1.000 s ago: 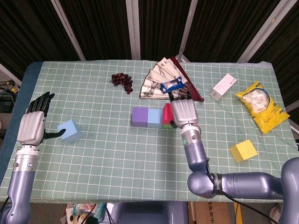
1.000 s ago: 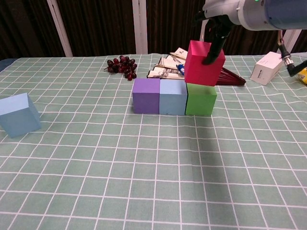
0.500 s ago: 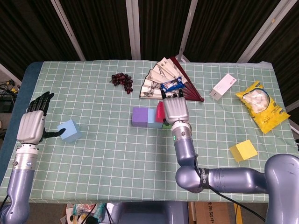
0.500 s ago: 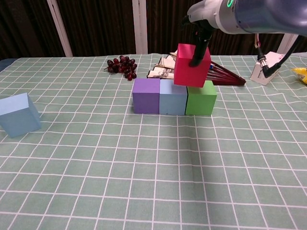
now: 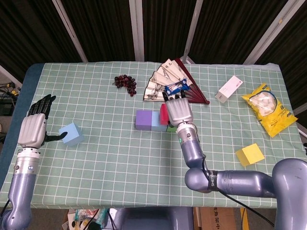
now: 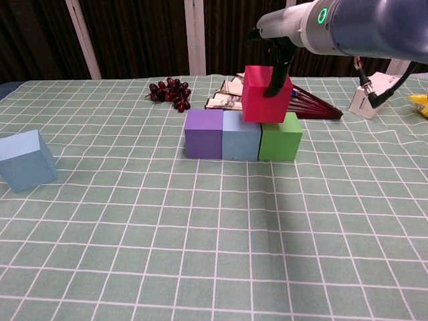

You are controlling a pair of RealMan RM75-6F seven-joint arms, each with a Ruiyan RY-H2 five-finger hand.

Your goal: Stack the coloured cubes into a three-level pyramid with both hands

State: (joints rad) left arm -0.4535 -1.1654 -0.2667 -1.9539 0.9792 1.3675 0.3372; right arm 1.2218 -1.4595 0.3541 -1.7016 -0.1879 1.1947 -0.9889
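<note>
Checked green cloth covers the table (image 5: 105, 143), where the right hand (image 5: 178, 111) grips a red cube (image 6: 266, 93) over the seam of the pale blue cube (image 6: 241, 136) and green cube (image 6: 279, 140), probably needing gentle lowering, while the left hand (image 5: 33, 129) hangs open-fingered beside another blue cube (image 5: 71, 134).

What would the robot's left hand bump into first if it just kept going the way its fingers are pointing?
Probably nothing nearby. The left hand points toward the far edge of the table, and only bare cloth lies ahead. The light blue cube sits to its side, off that line. Depth is hard to judge.
</note>
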